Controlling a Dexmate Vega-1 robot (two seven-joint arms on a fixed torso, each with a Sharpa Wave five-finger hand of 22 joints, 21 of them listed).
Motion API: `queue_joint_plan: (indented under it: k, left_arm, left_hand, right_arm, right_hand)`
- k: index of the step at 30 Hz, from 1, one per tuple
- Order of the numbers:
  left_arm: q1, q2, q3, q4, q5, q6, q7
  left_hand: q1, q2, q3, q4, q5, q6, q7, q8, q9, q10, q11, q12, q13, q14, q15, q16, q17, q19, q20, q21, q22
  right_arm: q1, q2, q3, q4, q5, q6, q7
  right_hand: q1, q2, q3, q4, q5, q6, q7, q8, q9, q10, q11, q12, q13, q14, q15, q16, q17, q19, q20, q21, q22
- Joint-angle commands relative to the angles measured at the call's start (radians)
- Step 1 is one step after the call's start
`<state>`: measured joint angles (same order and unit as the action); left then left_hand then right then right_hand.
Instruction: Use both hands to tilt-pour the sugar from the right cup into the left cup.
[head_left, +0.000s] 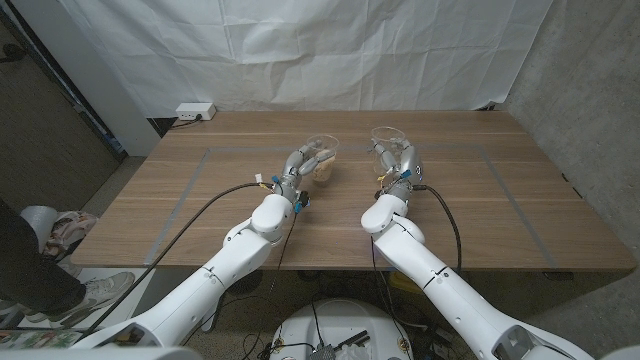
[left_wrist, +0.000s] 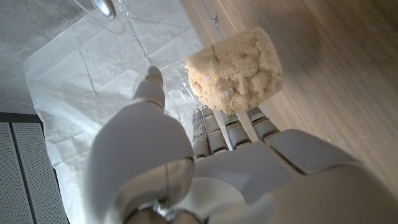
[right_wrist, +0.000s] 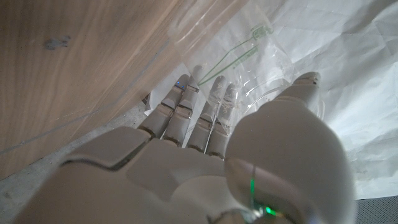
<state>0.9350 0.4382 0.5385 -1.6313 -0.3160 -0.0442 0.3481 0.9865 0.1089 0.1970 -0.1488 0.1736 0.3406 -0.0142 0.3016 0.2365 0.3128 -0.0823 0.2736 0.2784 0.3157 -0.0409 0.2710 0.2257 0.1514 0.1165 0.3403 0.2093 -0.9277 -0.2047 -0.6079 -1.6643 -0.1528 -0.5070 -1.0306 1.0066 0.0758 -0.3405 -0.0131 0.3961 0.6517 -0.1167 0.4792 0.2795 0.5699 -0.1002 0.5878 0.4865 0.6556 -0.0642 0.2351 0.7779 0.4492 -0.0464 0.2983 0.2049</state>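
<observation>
Here, seen from above, a wooden surface (head_left: 200, 190) carries two clear plastic cups near its middle, each gripped by one white robot hand.

On the left, the left hand (head_left: 297, 167) wraps a clear plastic cup (head_left: 322, 155) that looks roughly upright, mouth turned up. Inside sits a pale tan clump of sugar (left_wrist: 234, 68), packed into a rounded lump at the cup's bottom. In the left wrist view the fingers (left_wrist: 214, 127) curl close around the cup's side, with the thumb pressed to the opposite wall.

On the right, the right hand (head_left: 400, 163) holds a second clear plastic cup (head_left: 387, 139) that stands roughly upright and appears empty. In the right wrist view its fingers (right_wrist: 193, 115) lie close together along the cup's transparent wall, thumb opposing.

Both cups are likely thin, light and easily crushed, and their smooth walls probably slip. A mid-wall hold with gentle pressure seems safest. The sugar looks damp or clumped, so it may drop in one mass rather than flow.
</observation>
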Motion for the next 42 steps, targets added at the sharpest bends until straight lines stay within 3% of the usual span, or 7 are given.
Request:
queue_joint_plan:
  k: [1,24,31,35,40,42]
  left_arm:
    - [0.012,0.014,-0.002,-0.038,-0.018,0.063,0.022]
    - [-0.012,0.049,0.009,-0.073,-0.055,0.164,-0.004]
    - [-0.012,0.076,0.011,-0.089,-0.068,0.179,-0.033]
    - [-0.02,0.097,0.016,-0.093,-0.067,0.174,-0.067]
    - [-0.027,0.113,0.019,-0.098,-0.065,0.165,-0.092]
    - [-0.03,0.118,0.02,-0.097,-0.066,0.159,-0.104]
  left_hand:
    - [-0.008,0.008,0.003,0.006,0.004,0.005,0.005,-0.005,0.0,-0.004,0.003,-0.003,0.001,-0.001,-0.038,-0.002,0.002,-0.003,0.003,0.004,0.002]
    - [-0.012,0.011,0.002,0.006,0.004,-0.001,0.021,-0.025,-0.009,-0.01,0.02,-0.01,-0.006,-0.006,-0.023,-0.005,0.003,-0.006,0.009,0.005,0.002]
    - [-0.009,0.014,0.005,0.005,0.005,-0.01,0.025,-0.036,-0.012,-0.017,0.024,-0.014,-0.007,-0.011,-0.018,-0.008,0.004,-0.009,0.016,0.006,0.002]
    - [-0.008,0.011,0.005,0.002,0.004,-0.055,0.021,-0.06,-0.014,-0.064,0.024,-0.033,-0.008,-0.046,-0.01,-0.023,0.003,-0.029,0.016,-0.001,0.002]
    - [-0.005,0.011,0.006,0.001,0.004,-0.124,0.034,-0.089,-0.016,-0.13,0.033,-0.055,-0.009,-0.089,0.004,-0.04,0.003,-0.052,0.024,-0.01,0.003]
    - [-0.004,0.011,0.006,0.0,0.004,-0.142,0.037,-0.096,-0.016,-0.147,0.038,-0.06,-0.009,-0.098,0.008,-0.044,0.003,-0.059,0.024,-0.012,0.003]
  right_arm:
    - [0.009,0.01,-0.017,0.052,0.028,-0.005,0.003]
    - [0.037,0.014,-0.046,0.127,0.05,-0.002,-0.001]
    - [0.027,-0.028,-0.051,0.099,0.07,0.03,0.056]
    - [0.019,-0.06,-0.05,0.063,0.091,0.03,0.113]
    - [0.011,-0.068,-0.051,0.056,0.093,0.042,0.117]
    - [0.008,-0.073,-0.051,0.05,0.093,0.042,0.121]
  right_hand:
    - [0.004,0.006,0.01,0.02,0.007,0.005,-0.004,0.0,0.002,-0.004,0.001,-0.001,0.002,-0.004,-0.144,-0.005,-0.001,-0.003,-0.011,-0.002,0.002]
    - [0.007,0.006,0.008,0.025,0.014,-0.009,0.002,-0.017,-0.005,-0.017,0.002,-0.015,-0.014,-0.021,-0.143,-0.022,-0.012,0.005,-0.009,0.002,0.002]
    - [0.006,0.002,0.006,0.027,0.015,-0.012,0.004,-0.023,-0.007,-0.027,0.008,-0.022,-0.02,-0.033,-0.137,-0.03,-0.018,0.007,-0.009,0.003,0.002]
    - [-0.01,-0.012,0.0,0.036,0.016,-0.061,0.011,-0.049,-0.01,-0.072,0.026,-0.052,-0.032,-0.077,-0.122,-0.048,-0.035,0.011,-0.003,0.005,0.002]
    - [-0.042,-0.032,-0.001,0.053,0.017,-0.153,0.036,-0.094,-0.015,-0.151,0.064,-0.109,-0.053,-0.153,-0.085,-0.057,-0.08,0.007,0.013,0.004,0.001]
    - [-0.046,-0.035,0.0,0.055,0.018,-0.172,0.039,-0.103,-0.016,-0.166,0.066,-0.121,-0.056,-0.166,-0.076,-0.058,-0.088,0.005,0.013,0.003,0.001]
